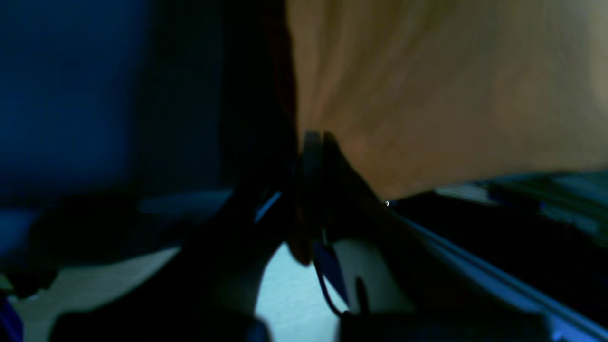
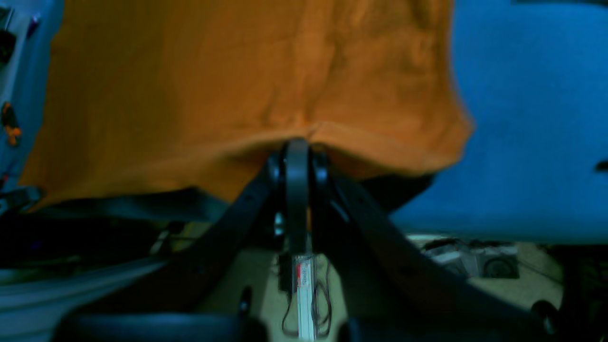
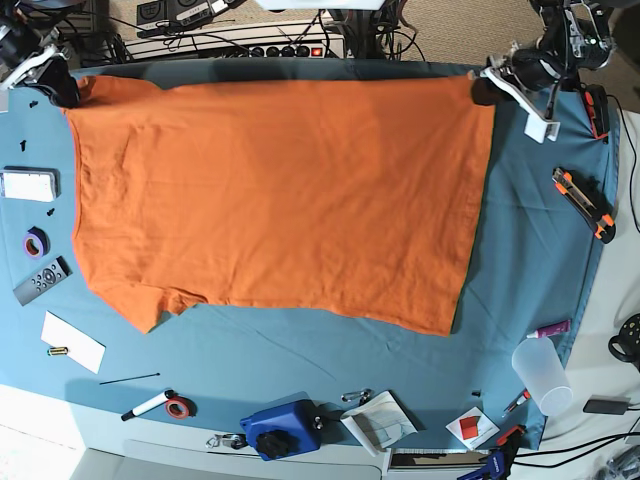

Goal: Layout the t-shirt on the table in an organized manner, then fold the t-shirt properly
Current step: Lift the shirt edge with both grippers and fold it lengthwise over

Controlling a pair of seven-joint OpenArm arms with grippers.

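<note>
Base view: t-shirt (image 3: 280, 190) lies lengthwise across table (image 3: 520, 260), both fingers pinching its corners.

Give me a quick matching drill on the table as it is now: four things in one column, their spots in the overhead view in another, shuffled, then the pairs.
Things:
1. t-shirt
2. clear plastic cup
3. roll of purple tape
4. blue box

Places in the base view:
A. near edge of the table, about midway along it
B. left edge, beside the grey remote
C. spread flat over the middle, two far corners pinched by the right gripper and left gripper
D. lower right corner

Pairs: 1-C, 2-D, 3-B, 4-A
</note>
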